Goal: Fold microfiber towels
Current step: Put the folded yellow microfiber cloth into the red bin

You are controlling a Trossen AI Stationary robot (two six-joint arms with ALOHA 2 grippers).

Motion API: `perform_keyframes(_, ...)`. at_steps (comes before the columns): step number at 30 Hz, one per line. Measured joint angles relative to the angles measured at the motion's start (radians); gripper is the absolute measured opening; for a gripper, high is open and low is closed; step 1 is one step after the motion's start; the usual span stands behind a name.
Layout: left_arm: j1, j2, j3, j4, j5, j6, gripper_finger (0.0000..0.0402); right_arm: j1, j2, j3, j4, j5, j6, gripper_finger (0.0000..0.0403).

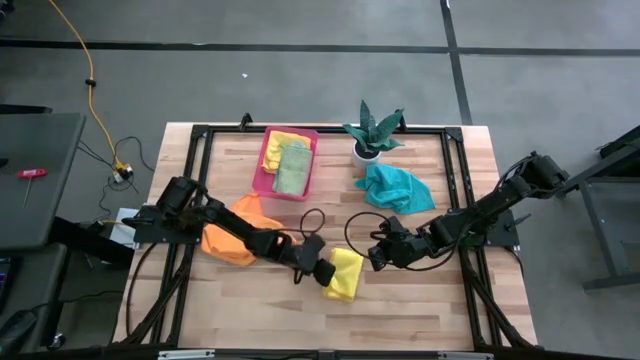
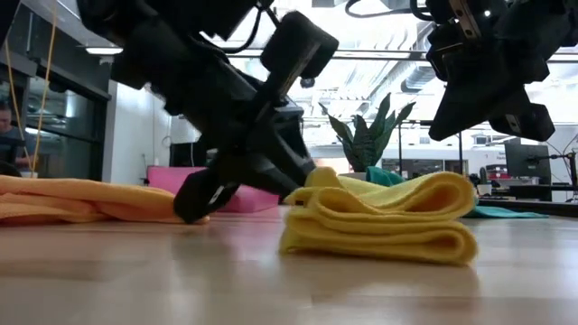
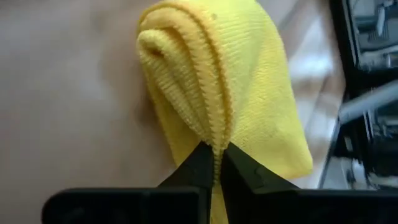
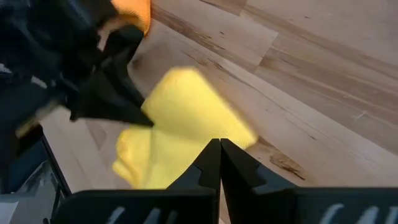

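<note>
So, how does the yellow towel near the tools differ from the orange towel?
The yellow towel is folded into a compact stack; the orange towel lies crumpled and spread. The left tool is shut on the yellow towel's edge; no tool holds the orange towel. Both lie on the table.

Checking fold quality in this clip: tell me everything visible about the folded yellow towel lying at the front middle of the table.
The folded yellow towel is a plain, bright yellow cloth with a fine ribbed, soft microfiber look. It lies flat on the wooden table, folded into a compact stack of several layers with rounded fold edges, the top layer slightly lifted. The left gripper is shut on one edge of it. The right gripper hangs shut just above, not touching. The orange towel lies apart from it.
</note>
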Motion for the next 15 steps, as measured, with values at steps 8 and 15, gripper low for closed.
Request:
perform_keyframes(8, 0.046, -0.194, -0.025, -0.131, 0.028, 0.162, 0.0003, 0.000, 0.000, 0.000, -0.001, 0.000, 0.000, 0.0000)
perform_keyframes(15, 0.098, -0.504, -0.121, -0.327, -0.050, 0.271, 0.0001, 0.000, 0.000, 0.000, -0.001, 0.001, -0.014, 0.0000)
